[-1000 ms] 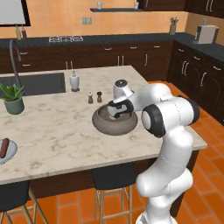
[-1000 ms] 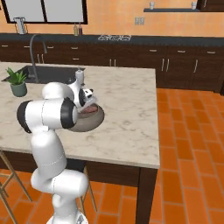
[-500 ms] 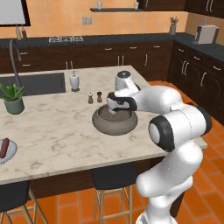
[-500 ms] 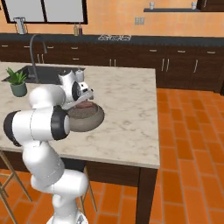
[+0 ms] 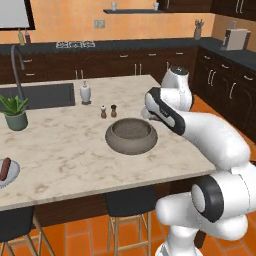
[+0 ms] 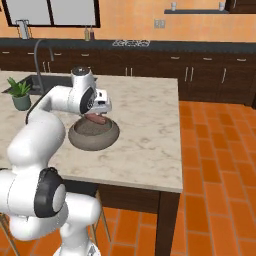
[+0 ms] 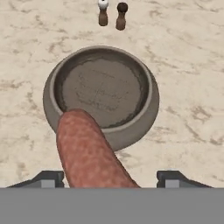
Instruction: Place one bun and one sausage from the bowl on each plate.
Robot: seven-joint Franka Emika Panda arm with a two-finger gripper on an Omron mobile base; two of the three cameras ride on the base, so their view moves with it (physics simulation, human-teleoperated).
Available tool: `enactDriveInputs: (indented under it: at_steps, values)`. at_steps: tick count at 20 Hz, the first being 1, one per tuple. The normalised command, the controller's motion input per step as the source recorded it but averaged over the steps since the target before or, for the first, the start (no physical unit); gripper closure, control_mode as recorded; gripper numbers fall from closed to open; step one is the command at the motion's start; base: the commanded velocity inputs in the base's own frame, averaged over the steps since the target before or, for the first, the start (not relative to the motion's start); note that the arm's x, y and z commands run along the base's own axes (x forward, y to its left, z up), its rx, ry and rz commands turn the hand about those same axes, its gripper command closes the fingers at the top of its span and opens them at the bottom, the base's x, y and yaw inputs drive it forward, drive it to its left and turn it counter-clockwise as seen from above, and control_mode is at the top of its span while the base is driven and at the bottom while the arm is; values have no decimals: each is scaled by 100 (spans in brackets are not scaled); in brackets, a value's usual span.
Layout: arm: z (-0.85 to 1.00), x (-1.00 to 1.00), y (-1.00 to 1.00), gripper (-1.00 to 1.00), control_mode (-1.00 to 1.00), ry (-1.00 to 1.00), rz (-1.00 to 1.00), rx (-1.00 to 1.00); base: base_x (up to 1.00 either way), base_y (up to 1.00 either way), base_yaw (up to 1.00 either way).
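Sausage (image 7: pixel 89 151) sits in your gripper (image 7: pixel 110 177), lifted clear of the bowl (image 7: pixel 144 118). It is a thick reddish-brown length running out from between the two dark finger tips, and its far end hangs over the bowl's near rim in the hand view. The jaws stand fairly wide around it. The sausage lies close against one finger tip (image 7: pixel 49 177), and a gap shows between it and the other, so the hold looks loose on that side.

From the right base view you see the gripper (image 6: pixel 98 115) pointing down over the back of the bowl (image 6: pixel 95 142), with the sausage (image 6: pixel 96 119) just under the hand and above the rim.

The bowl (image 5: pixel 131 146) rests on the marble countertop (image 5: pixel 65 150), toward its right end and roughly midway between the front and back edges. Its dull floor shows bare in the hand view. Just behind it stand two small shakers — a light-topped one (image 5: pixel 103 111) and a dark one (image 5: pixel 113 110) — side by side and apart from the bowl.

At the left edge of the countertop, near the front, you have a plate (image 5: pixel 14 176) partly cut off by the frame, with a second sausage (image 5: pixel 5 169) lying on it. Further back on that side a potted plant (image 5: pixel 15 113) stands beside the sink (image 5: pixel 42 95), and a white bottle (image 5: pixel 85 93) stands at the sink's right corner.
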Motion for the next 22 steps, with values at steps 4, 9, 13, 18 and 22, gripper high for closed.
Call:
enactDriveInputs:
  at_steps: [4, 9, 13, 18, 22]
  values:
    - [26, -100, -27, 100, -100, -4, -32, 11, 0, 0, 0]
    - [1, -100, 6, 100, -100, -3, -20, 0, 0, 0, 0]
    - [0, -43, 8, 100, 100, -1, -2, 0, -49, 6, 0]
    - [0, 0, 0, 100, 100, 0, 0, 0, -97, 71, 0]
    - [0, 0, 0, 100, 100, 0, 0, 0, -52, 100, 0]
